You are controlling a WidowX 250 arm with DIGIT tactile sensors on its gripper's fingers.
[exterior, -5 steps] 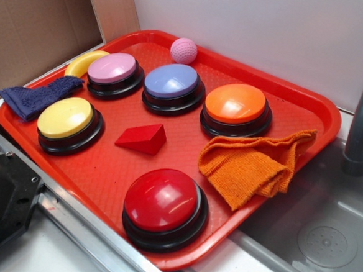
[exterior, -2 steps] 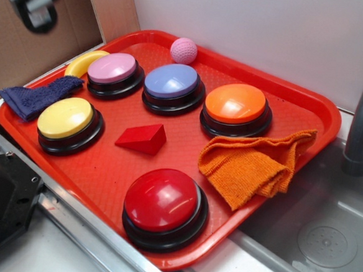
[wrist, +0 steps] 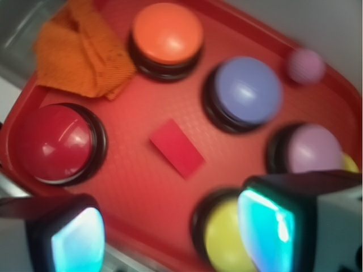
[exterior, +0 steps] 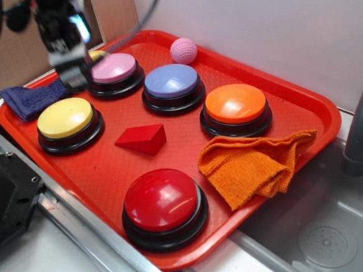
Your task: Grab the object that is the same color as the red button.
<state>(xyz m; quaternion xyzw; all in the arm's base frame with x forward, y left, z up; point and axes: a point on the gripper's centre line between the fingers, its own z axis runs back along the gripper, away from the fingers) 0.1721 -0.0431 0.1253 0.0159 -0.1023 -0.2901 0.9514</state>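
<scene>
Red wedge (exterior: 142,138) mid-tray (exterior: 307,114), 12 o'clock of red button (exterior: 163,200); long axis approx 3-to-9 o'clock in exterior view. Hand (exterior: 71,60) blurred there; fingers (wrist: 266,224) apart, empty, partly cut off at wrist-view edge

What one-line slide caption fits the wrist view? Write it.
Open claw hovers above the red tray, the red wedge block centered below, ringed by colored buttons.

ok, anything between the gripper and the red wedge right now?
Nothing visible. The gripper hangs blurred above the tray's back-left area, by the pink button and yellow button. The red wedge lies uncovered mid-tray, apart from all buttons and the orange cloth. The wrist view shows it unobstructed too.
</scene>
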